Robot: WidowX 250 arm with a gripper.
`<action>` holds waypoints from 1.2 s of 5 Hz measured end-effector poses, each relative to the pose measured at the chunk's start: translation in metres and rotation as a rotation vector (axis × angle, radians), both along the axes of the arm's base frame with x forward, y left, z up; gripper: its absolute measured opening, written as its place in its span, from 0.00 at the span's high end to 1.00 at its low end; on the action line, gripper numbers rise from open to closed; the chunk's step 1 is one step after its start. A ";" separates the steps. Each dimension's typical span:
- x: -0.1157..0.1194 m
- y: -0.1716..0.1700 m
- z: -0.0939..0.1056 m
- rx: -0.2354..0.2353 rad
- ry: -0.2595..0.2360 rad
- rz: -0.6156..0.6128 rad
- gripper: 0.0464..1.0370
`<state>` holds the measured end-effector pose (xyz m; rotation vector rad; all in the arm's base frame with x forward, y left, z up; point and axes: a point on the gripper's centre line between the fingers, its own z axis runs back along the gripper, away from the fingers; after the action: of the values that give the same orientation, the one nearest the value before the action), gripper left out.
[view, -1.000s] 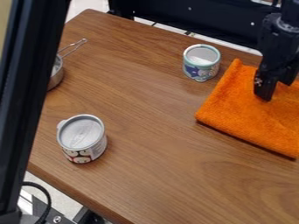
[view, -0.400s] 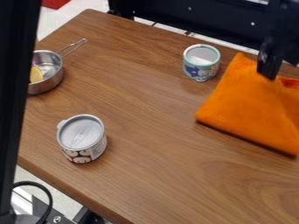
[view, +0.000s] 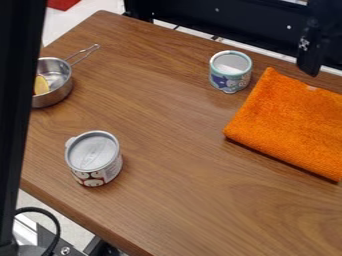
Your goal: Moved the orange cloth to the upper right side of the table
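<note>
The orange cloth (view: 290,122) lies flat and folded at the right side of the wooden table (view: 180,160), running out of view at the right edge. Above the cloth's far edge, at the upper right, hangs the black gripper (view: 310,67), apart from the cloth. One dark finger shows there, and the rest blends into the dark background.
A teal-rimmed can (view: 230,72) stands left of the cloth's far corner. Another can (view: 94,159) with a silver lid is at the lower left. A metal pan (view: 60,92) with a yellow item sits at the left, partly behind a black post (view: 17,100).
The gripper rose away from the cloth toward the top right. The cloth was lifted near its far edge and now lies flat again. The black post shifted left, uncovering more of the pan.
</note>
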<state>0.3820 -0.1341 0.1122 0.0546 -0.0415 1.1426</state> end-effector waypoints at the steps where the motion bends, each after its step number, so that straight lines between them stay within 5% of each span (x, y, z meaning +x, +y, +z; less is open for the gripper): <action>1: 0.000 0.001 -0.003 0.006 0.000 -0.017 0.04; 2: -0.013 0.015 -0.018 0.044 0.023 -0.040 0.04; 3: -0.034 0.041 -0.007 0.068 -0.025 -0.095 0.04; 5: -0.062 0.102 -0.010 0.167 0.042 -0.422 0.04; 6: -0.074 0.128 -0.013 0.177 0.047 -0.586 0.04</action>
<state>0.3080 -0.0059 0.0995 0.2124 -0.1090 0.5496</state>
